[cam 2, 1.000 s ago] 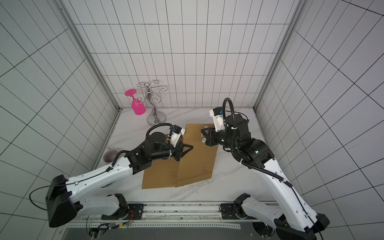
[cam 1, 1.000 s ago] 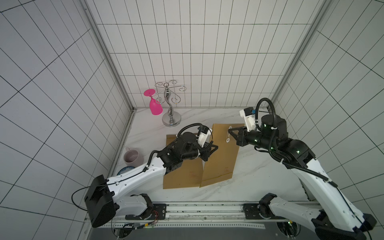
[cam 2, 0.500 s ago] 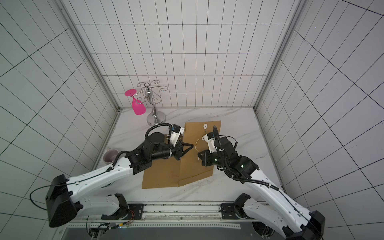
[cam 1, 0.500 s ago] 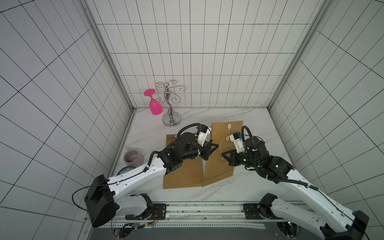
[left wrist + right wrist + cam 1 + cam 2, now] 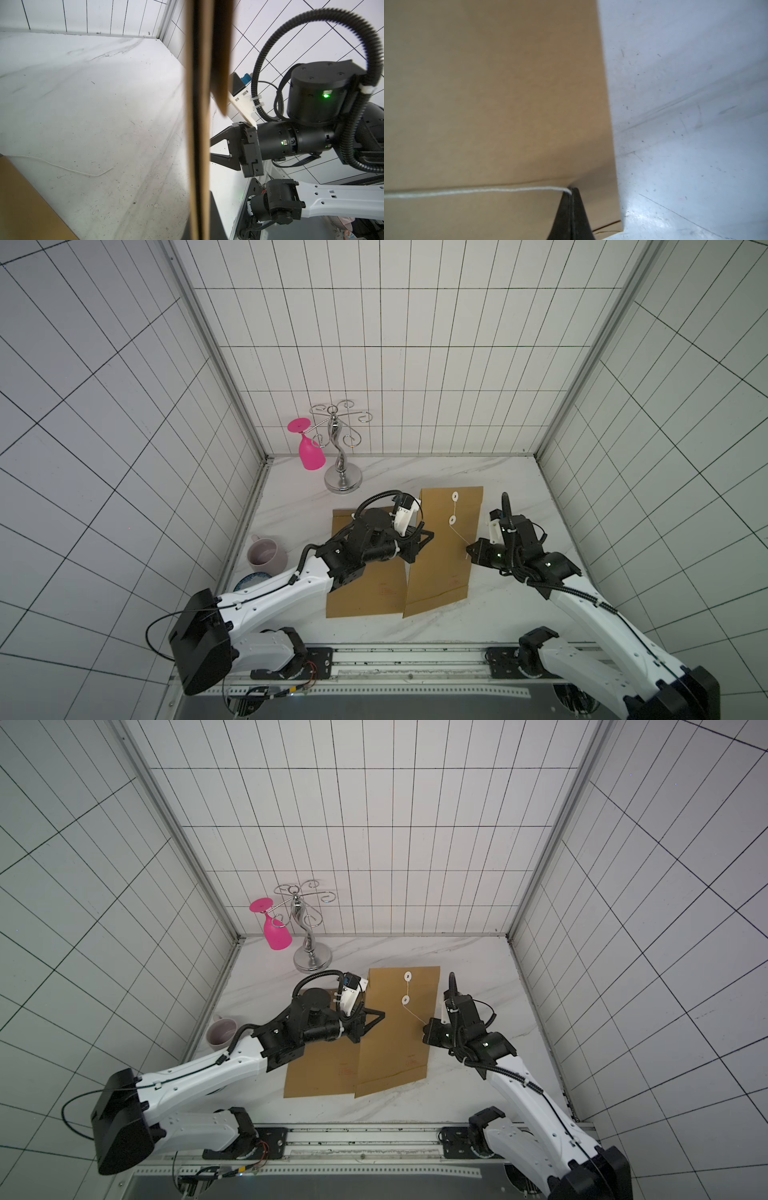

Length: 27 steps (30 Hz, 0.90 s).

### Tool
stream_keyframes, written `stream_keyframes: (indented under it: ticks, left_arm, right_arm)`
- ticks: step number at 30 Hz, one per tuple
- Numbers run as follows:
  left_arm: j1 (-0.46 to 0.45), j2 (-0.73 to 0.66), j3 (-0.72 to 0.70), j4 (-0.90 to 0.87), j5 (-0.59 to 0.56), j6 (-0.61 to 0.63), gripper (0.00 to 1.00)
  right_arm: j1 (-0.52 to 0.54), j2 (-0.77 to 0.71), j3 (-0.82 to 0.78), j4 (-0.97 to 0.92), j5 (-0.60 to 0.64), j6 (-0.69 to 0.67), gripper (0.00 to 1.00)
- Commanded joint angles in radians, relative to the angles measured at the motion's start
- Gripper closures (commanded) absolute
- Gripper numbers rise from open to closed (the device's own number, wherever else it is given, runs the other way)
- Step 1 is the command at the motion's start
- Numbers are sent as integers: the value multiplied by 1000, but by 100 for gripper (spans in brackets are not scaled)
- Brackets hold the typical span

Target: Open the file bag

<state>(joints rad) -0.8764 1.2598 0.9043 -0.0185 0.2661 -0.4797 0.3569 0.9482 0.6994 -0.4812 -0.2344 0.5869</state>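
Observation:
A brown paper file bag (image 5: 440,568) (image 5: 395,1048) lies tilted on the marble table, its left edge raised. It has two white buttons (image 5: 455,496), one above the other. My left gripper (image 5: 420,540) (image 5: 373,1020) (image 5: 199,207) is shut on that raised edge, which shows edge-on as a brown band (image 5: 197,104) in the left wrist view. A white string (image 5: 460,537) (image 5: 477,191) runs from the lower button to my right gripper (image 5: 468,551) (image 5: 424,1029) (image 5: 572,190). That gripper is shut on the string's end by the bag's right edge.
A second brown file bag (image 5: 365,593) (image 5: 22,207) lies flat under my left arm, with a loose string (image 5: 62,168) beside it. A chrome glass stand (image 5: 343,456) with a pink glass (image 5: 309,450) is at the back left. A mug (image 5: 266,558) stands by the left wall.
My right arm has swung down from high at the back, near the buttons, to low at the bag's right edge, drawing the string out. The left arm has held still.

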Motion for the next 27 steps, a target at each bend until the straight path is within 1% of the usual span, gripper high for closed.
stream_keyframes:
  ticks: [1,6,12,15,18,22,24,27]
  left_arm:
    - [1,-10,-13,32,-13,-2,100]
    - [2,-5,-32,31,-5,-5,100]
    - [2,4,-43,31,8,-8,100]
    - [2,15,-50,44,15,-13,100]
    - [2,28,-50,51,18,-17,100]
    - [2,34,-58,63,13,-25,100]
    - [2,33,-65,76,11,-31,100]
    - [2,33,-70,87,4,-36,100]
  right_arm:
    - [-66,-1,1,-29,7,-15,100]
    - [-155,1,128,-80,-7,-49,100]
    - [-158,52,384,-154,-38,-110,100]
    - [-140,94,516,-183,-61,-133,100]
    - [-82,137,616,-200,-62,-149,100]
    - [56,181,695,-199,-21,-152,100]
    - [119,188,693,-174,-19,-133,100]
    - [187,176,634,-96,-38,-74,100]
